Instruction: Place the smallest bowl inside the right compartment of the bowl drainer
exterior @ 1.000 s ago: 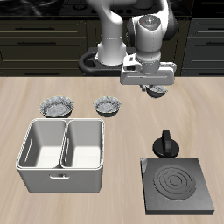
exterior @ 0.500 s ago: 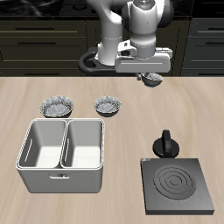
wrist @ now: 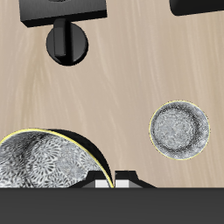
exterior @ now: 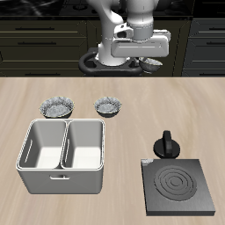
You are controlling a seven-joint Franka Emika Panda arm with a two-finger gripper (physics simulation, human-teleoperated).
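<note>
At the table's front edge, a black square stove plate (exterior: 180,186) lies flat. Beside it stands the bowl drainer (exterior: 63,180), a light grey tub split into two equal deep wells. Just behind the stove plate sits the stove's round black control knob; the wrist view catches it from above (wrist: 67,41), close to the stove plate's edge (wrist: 66,9).

Farther back, two speckled bowls rest on the wood beyond the drainer, near each other but not touching: the wide bowl (exterior: 57,106) and the medium bowl (exterior: 109,106). The medium bowl also shows in the wrist view (wrist: 179,131), upright and well apart from the knob.

Farthest back, high above the table near the robot's base, the gripper (exterior: 145,60) holds the smallest bowl (exterior: 149,65) in the air, well away from the drainer. Seen from the wrist, its speckled inside and pale rim (wrist: 39,166) fill the space just beside the gripper (wrist: 112,179). The fingers pinch the bowl at its rim, with the bowl hanging off to one side of them.
</note>
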